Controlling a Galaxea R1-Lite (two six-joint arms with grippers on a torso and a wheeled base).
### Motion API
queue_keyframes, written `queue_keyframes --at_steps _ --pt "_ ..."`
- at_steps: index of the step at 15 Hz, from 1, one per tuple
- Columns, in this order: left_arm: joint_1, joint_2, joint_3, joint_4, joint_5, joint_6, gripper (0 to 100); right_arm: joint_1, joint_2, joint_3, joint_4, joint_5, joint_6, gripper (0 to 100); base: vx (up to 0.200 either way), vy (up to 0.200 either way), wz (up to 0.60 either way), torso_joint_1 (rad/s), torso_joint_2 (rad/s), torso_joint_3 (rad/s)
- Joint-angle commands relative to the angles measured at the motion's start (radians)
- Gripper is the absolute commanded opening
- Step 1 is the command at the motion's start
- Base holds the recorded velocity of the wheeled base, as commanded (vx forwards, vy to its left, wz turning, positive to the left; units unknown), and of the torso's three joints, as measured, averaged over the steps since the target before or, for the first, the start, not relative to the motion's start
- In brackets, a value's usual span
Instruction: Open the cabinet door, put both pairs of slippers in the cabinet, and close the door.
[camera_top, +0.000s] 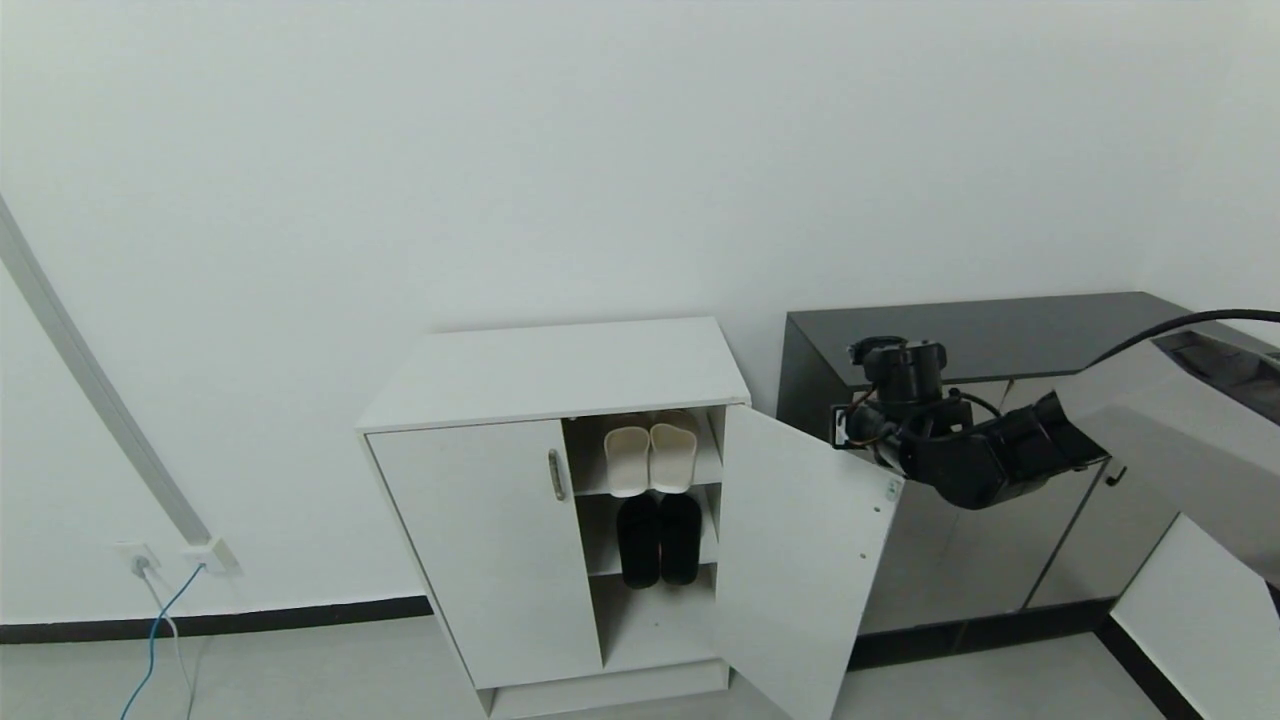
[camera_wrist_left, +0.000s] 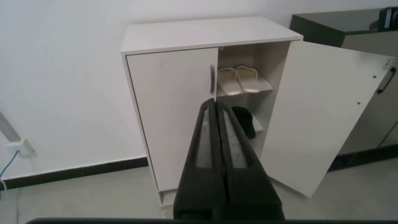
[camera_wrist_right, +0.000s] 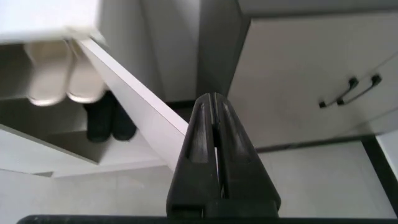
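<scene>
The white cabinet (camera_top: 560, 370) stands against the wall with its left door (camera_top: 490, 540) closed and its right door (camera_top: 800, 540) swung wide open. Inside, a cream pair of slippers (camera_top: 650, 458) lies on the top shelf and a black pair (camera_top: 658, 540) on the shelf below. My right gripper (camera_top: 858, 425) is shut and empty, just behind the open door's upper outer corner. The right wrist view looks along its fingers (camera_wrist_right: 205, 124) at the door's edge (camera_wrist_right: 134, 106). My left gripper (camera_wrist_left: 215, 109) is shut and empty, held back in front of the cabinet (camera_wrist_left: 205, 31).
A dark sideboard (camera_top: 1000, 330) with grey doors and handles (camera_wrist_right: 348, 93) stands right of the cabinet, close behind the open door. A wall socket with cables (camera_top: 150, 560) is low on the left. A white panel (camera_top: 1200, 620) shows at lower right.
</scene>
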Motion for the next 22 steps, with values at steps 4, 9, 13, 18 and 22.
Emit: queue_keyframes --at_steps 4,9,13,18,22 --pt "0.0 0.0 0.0 0.0 0.001 -0.003 0 -0.004 0.066 -0.001 -0.003 -0.001 0.012 0 0.0 0.0 0.0 0.0 0.0 0.0" --pt "0.0 0.0 0.0 0.0 0.002 -0.003 0 -0.004 0.092 -0.001 -0.008 -0.001 0.013 0 0.0 0.0 0.0 0.0 0.0 0.0" --pt "0.0 0.0 0.0 0.0 0.002 -0.003 0 -0.004 0.092 0.004 -0.008 -0.001 0.026 0 0.0 0.0 0.0 0.0 0.0 0.0" --pt "0.0 0.0 0.0 0.0 0.002 -0.003 0 0.077 0.002 0.113 -0.021 -0.001 0.036 0 0.0 0.0 0.0 0.0 0.0 0.0" --pt "0.0 0.0 0.0 0.0 0.001 -0.003 0 0.182 -0.096 0.246 -0.089 -0.001 0.036 0 0.0 0.0 0.0 0.0 0.0 0.0"
